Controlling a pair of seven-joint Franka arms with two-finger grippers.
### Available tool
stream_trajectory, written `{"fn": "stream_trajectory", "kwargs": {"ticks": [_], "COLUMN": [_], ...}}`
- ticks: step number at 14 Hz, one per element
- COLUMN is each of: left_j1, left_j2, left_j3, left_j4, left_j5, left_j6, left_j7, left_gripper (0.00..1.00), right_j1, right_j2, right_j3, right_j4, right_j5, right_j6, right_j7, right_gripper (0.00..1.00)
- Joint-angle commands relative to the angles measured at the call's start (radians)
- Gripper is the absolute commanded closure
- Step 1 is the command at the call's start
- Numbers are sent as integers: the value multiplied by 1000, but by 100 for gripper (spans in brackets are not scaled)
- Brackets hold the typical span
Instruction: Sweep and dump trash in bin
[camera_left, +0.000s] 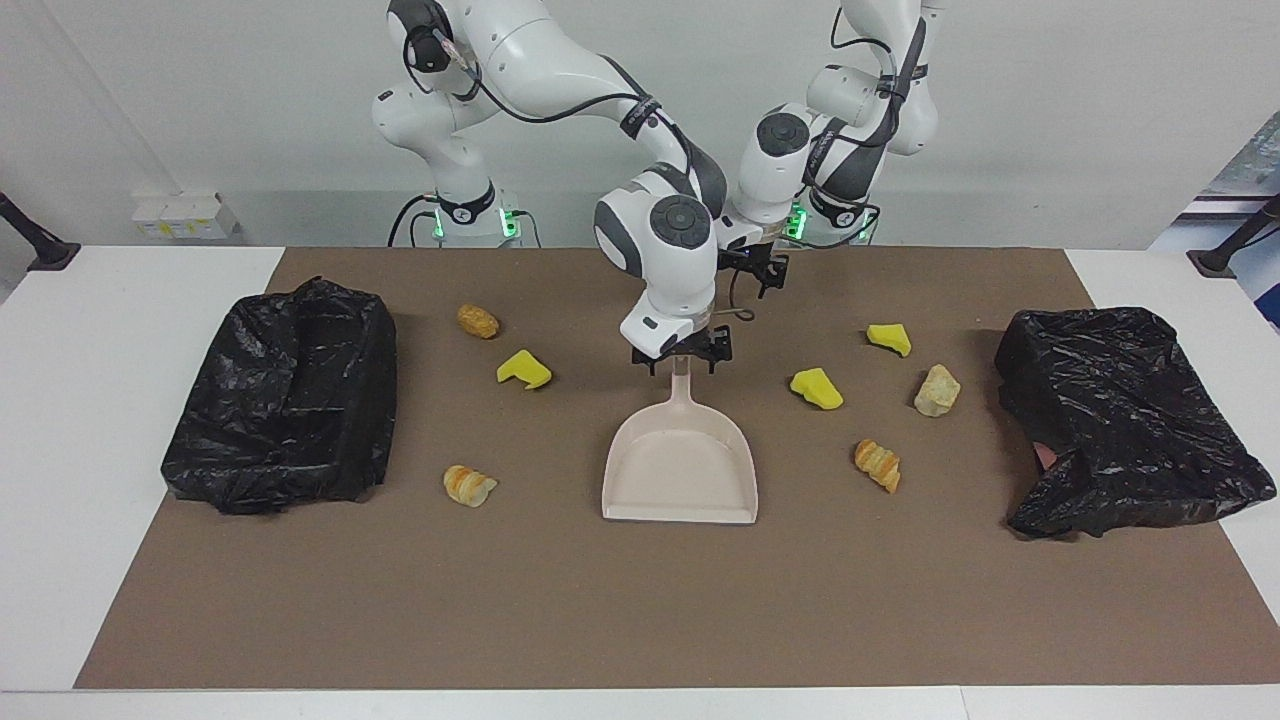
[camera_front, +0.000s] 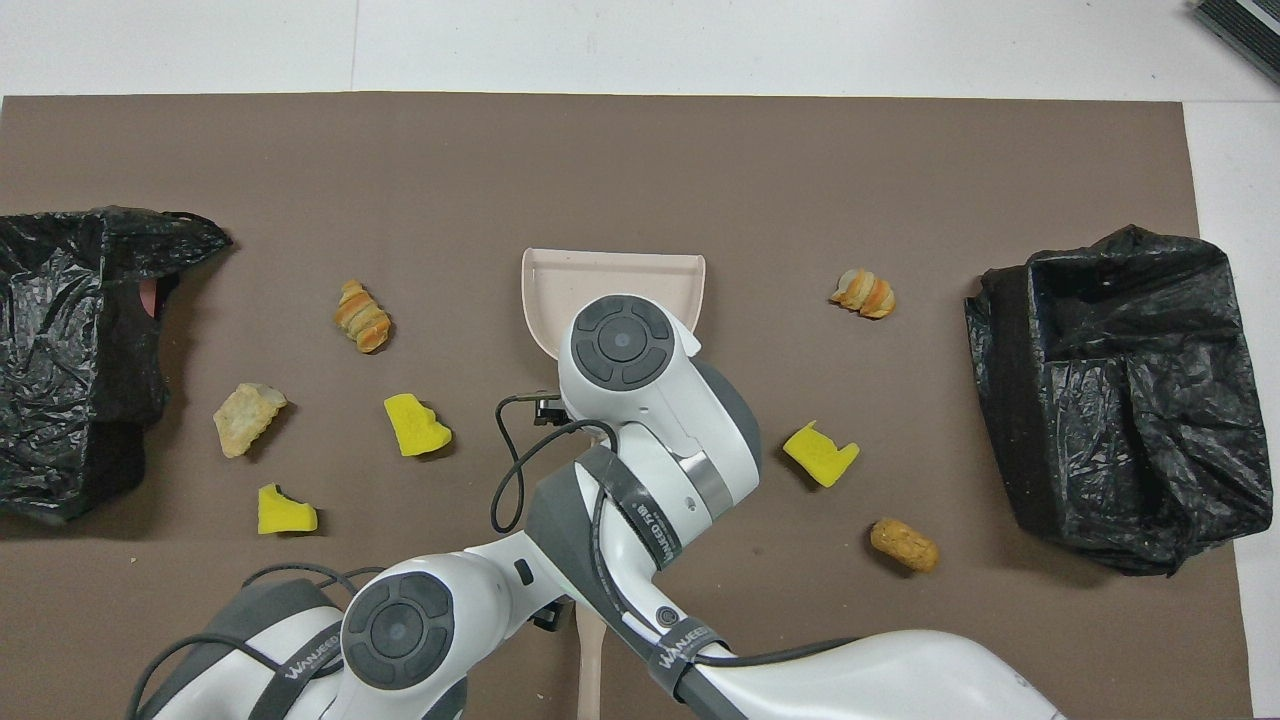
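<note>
The trash lies scattered on the brown mat: a tan lump (camera_left: 478, 321), a yellow wedge (camera_left: 524, 369) and a croissant-like piece (camera_left: 469, 485) toward the right arm's end. Two yellow wedges (camera_left: 889, 339) (camera_left: 816, 389), a bread lump (camera_left: 937, 390) and a second croissant piece (camera_left: 877, 465) lie toward the left arm's end. My right gripper (camera_left: 682, 360) stands open above the handle of the beige dustpan (camera_left: 680, 470). My left gripper (camera_left: 755, 272) hangs open by the brush handle (camera_front: 590, 655), which the arms hide in the facing view.
A bin lined with a black bag (camera_left: 285, 400) stands at the right arm's end of the mat. Another black-bagged bin (camera_left: 1130, 420) stands at the left arm's end. The mat's edge (camera_left: 640, 686) runs farthest from the robots.
</note>
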Motion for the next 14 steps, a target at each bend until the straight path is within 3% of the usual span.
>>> {"fn": "stream_trajectory", "kwargs": {"ticks": [1, 4, 6, 7, 11, 14], "left_j1": [-104, -199, -257, -280, -348, -346], "left_j2": [-57, -27, -22, -26, -23, -17], "left_j3": [17, 18, 18, 17, 17, 17], "left_j4": [-42, -45, -44, -44, -65, -65], "left_j5": [-3, -3, -3, -3, -3, -19], "left_j6": [36, 82, 94, 85, 90, 97], "left_j7": [-135, -250, -373, -420, -511, -525], "left_gripper": [0, 0, 0, 0, 0, 16], "right_j1": [-6, 1, 4, 2, -12, -68], "right_j2": [11, 11, 9, 9, -15, -64], "right_j3": [4, 3, 3, 3, 0, -5], "right_j4": [6, -1, 2, 9, 16, -2], "right_j5": [13, 16, 11, 5, -29, -30], "right_j6": [-12, -35, -44, -43, -35, -47], "right_j7": [-15, -17, -5, -4, -47, -267], "right_gripper": [16, 47, 85, 100, 100, 100]}}
